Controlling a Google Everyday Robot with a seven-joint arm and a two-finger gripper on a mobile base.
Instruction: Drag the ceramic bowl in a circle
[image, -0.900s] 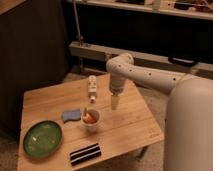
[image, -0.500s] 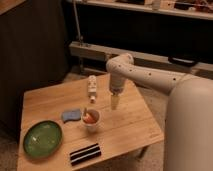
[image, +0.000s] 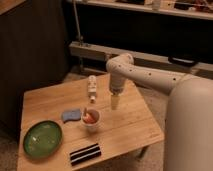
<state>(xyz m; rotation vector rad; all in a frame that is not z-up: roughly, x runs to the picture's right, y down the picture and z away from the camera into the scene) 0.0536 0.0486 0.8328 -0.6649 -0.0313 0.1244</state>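
One wide, round, glossy green ceramic bowl lies flat, mouth upward, with no long axis, at the front-left corner of the wooden table. The gripper hangs well apart from it, past one white cup. Whether the gripper is open or closed cannot be told.

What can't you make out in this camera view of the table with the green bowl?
All in the camera view:
1. Gripper, hanging over the table right of the white cup: unclear whether it touches the wood, as the two are similarly pale.
2. The cup's orange contents: too small to identify.
3. Bottle label: too small to read.
4. Black striped item: too small to name.
5. Table's front left corner, beside the ceramic bowl: cut off by the bottom edge.
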